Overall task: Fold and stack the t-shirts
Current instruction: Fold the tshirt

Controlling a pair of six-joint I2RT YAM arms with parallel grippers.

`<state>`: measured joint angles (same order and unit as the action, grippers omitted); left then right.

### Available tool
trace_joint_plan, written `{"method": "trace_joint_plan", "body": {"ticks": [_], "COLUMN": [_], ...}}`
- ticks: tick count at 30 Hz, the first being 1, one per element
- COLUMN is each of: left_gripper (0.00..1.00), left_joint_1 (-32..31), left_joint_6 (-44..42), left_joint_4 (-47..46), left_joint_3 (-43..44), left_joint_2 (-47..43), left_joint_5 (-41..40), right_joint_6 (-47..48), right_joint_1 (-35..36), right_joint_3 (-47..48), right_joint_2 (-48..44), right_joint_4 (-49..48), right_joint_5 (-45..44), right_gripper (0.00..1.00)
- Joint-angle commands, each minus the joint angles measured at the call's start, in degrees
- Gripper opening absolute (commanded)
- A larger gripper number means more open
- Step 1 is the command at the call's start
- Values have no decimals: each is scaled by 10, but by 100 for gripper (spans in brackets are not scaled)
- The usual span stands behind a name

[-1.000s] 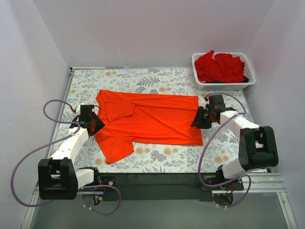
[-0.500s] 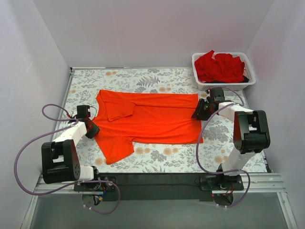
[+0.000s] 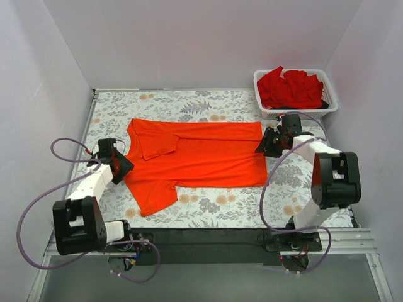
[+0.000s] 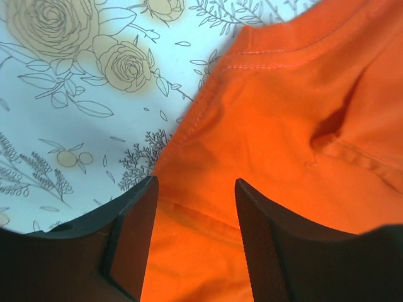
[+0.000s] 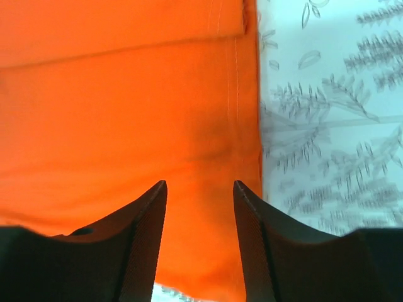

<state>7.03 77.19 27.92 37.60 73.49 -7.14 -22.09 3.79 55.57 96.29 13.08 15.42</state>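
A bright orange-red t-shirt (image 3: 198, 157) lies spread on the flowered table, collar end at the left, hem at the right, its far long side folded over. My left gripper (image 3: 124, 166) is open at the shirt's left edge; in the left wrist view (image 4: 195, 211) its fingers straddle orange cloth near a seam. My right gripper (image 3: 264, 146) is open near the middle of the hem; in the right wrist view (image 5: 200, 214) its fingers are over orange cloth just inside the hem's edge. Deeper red t-shirts (image 3: 291, 88) are heaped in the basket.
A white mesh basket (image 3: 296, 113) stands at the far right corner of the table. White walls close in the left, back and right sides. The flowered table cover (image 3: 220, 204) shows around the shirt. Purple cables loop beside both arms.
The right gripper has moved toward the far right corner of the hem. The left gripper has shifted a little along the shirt's left edge. The shirt lies much as before.
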Motion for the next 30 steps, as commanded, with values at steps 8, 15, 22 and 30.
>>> {"method": "trace_joint_plan", "body": {"ticks": [8,15,22,30], "left_gripper": [52,50,46,30], "left_joint_1": [3,3,3,4], "left_joint_6": [22,8,1,-6], "left_joint_4": [57,19,5,0], "left_joint_3": [-9,-19,-20,-12], "left_joint_2": [-96,-46,6,40], "left_joint_5": [-75,-39,-30,-42], "right_joint_6": [13,31,37,38], "right_joint_1": [33,37,37,37], "right_joint_3": [-132,-187,-203,-214], "right_joint_2": [-205,-295,-315,-324], "right_joint_4": [74,96,107,114], "right_joint_5": [-34,-63,-87,-108], "right_gripper": [63,64,64,64]}}
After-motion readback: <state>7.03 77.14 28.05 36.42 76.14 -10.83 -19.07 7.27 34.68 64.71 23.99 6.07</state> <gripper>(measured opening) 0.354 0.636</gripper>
